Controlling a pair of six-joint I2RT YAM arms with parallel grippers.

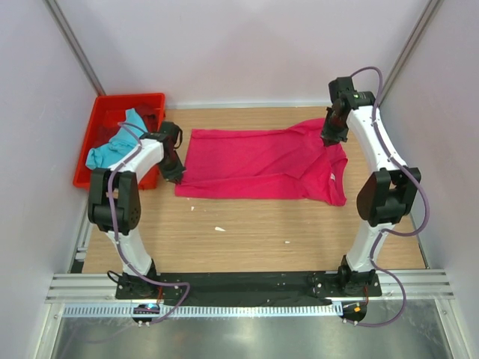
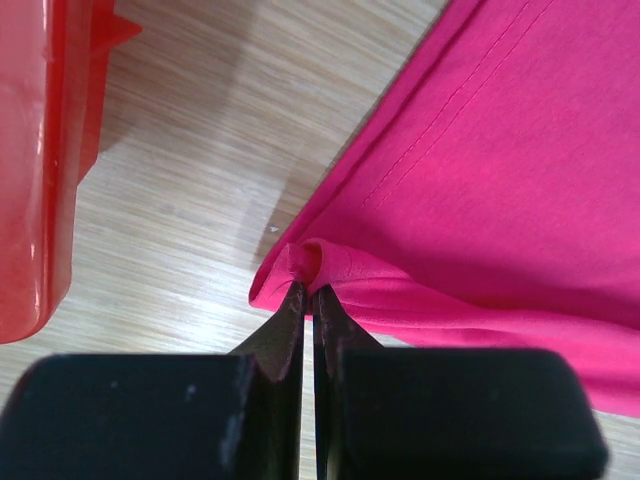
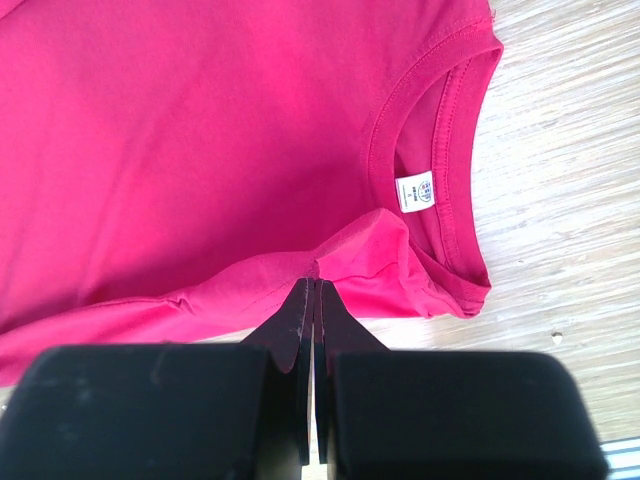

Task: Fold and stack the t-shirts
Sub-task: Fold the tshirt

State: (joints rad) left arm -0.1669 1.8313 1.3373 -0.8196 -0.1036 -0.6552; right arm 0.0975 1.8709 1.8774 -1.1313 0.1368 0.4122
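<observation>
My left gripper (image 2: 308, 287) is pinched shut on a hem corner of the plain magenta-pink cloth t-shirt (image 2: 500, 150), and my right gripper (image 3: 315, 272) is clamped on a fold beside its collar. The right wrist view shows the small white neck label (image 3: 415, 192). The overhead shows that shirt spread across the pale wooden table (image 1: 247, 232), and the crumpled turquoise-blue cloth t-shirt (image 1: 112, 149) lying in the red plastic crate (image 1: 93, 127) at the far left
</observation>
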